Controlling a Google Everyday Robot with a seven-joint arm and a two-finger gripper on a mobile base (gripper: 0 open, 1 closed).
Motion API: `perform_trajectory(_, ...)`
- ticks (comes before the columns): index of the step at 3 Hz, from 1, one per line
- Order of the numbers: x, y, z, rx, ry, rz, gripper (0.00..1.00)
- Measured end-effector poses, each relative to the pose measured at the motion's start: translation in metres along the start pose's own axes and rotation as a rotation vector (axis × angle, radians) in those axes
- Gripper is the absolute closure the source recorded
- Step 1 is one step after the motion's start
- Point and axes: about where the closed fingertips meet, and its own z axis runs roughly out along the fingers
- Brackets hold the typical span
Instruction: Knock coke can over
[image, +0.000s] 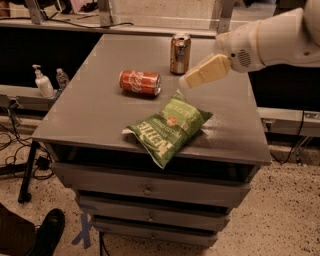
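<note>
The coke can is red-orange with white script. It lies on its side on the grey cabinet top, left of centre, with its silver rim facing right. My gripper hangs above the top, to the right of the coke can and clear of it, with its cream fingers pointing down and left. It holds nothing that shows. A gold-brown can stands upright behind the coke can.
A green chip bag lies at the front of the top, partly over the edge. Drawers sit below. A soap bottle stands on a ledge at the left. A shoe shows on the floor.
</note>
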Motion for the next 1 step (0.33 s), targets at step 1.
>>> perform_trajectory(1, -0.0013, -0.0035, -0.0332, 0.031, -0.072, -0.006, 0.00)
